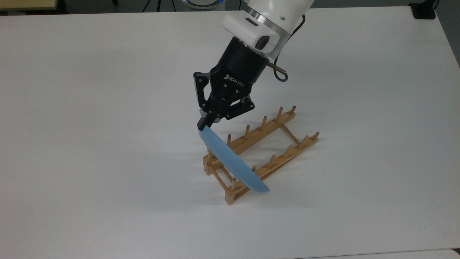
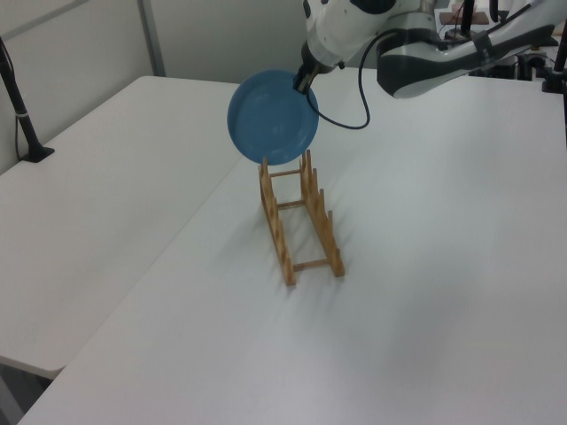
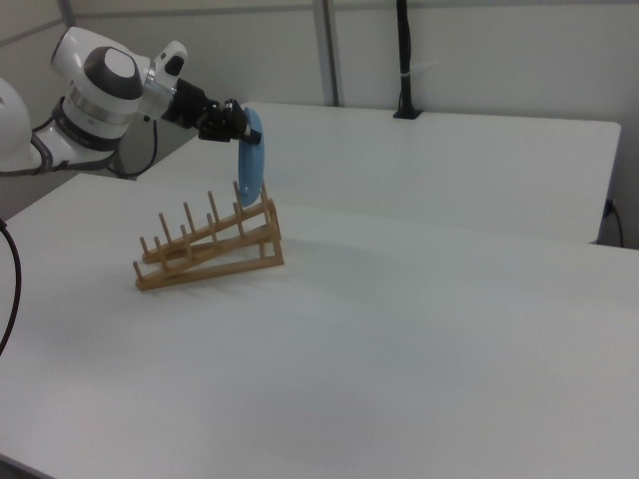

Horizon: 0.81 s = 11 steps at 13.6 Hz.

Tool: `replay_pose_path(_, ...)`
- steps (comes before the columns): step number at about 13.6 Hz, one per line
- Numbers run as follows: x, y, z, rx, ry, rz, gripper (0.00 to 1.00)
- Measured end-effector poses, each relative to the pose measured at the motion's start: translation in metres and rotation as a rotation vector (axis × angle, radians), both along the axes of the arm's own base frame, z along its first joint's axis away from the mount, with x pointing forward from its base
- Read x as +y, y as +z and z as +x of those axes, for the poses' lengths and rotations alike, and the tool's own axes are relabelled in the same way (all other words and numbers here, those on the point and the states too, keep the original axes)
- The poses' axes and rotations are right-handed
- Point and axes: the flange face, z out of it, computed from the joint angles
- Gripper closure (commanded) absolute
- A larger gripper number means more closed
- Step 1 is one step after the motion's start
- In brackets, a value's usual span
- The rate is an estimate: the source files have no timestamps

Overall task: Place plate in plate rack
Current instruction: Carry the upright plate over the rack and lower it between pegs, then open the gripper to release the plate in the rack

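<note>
On a white tabletop (image 1: 90, 144), the wooden plate rack (image 1: 262, 154) stands alone, its upright pegs in two rows. Above its near end in the top view, the light-blue plate (image 1: 231, 162) hangs on edge, tilted, its lower rim crossing the rails among the first pegs; whether it touches the wood cannot be told. The gripper (image 1: 205, 122) has its jaws pinched on the plate's upper rim. Beyond it, a black cable (image 2: 354, 80) loops beside the white arm (image 3: 110, 90).

Bright, even overhead light whitens the bench (image 1: 107, 108). Below the end effector (image 1: 205, 125), soft faint shadows fall beside the plate rack (image 1: 267, 154); the plate (image 1: 233, 163) shows mild sheen. Focus stays crisp.
</note>
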Motion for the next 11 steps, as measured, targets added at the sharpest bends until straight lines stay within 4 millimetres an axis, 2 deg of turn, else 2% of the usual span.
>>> replay_pose_path(2,0.004,-0.005,-0.001,0.009,0.005,0.0,1.0)
replay_pose_path(3,0.004,-0.007,-0.002,0.014,0.007,0.0,0.94)
replay_pose_path(6,0.004,-0.017,-0.003,0.033,0.007,-0.004,0.55)
replay_pose_path(7,0.004,-0.02,-0.004,0.038,0.007,-0.005,0.37)
replay_pose_path(8,0.004,-0.023,-0.004,0.044,0.007,-0.007,0.13)
replay_pose_path(9,0.004,-0.028,-0.005,0.052,0.007,-0.008,0.0)
replay_pose_path(11,0.004,-0.03,-0.005,0.048,-0.003,0.001,0.0)
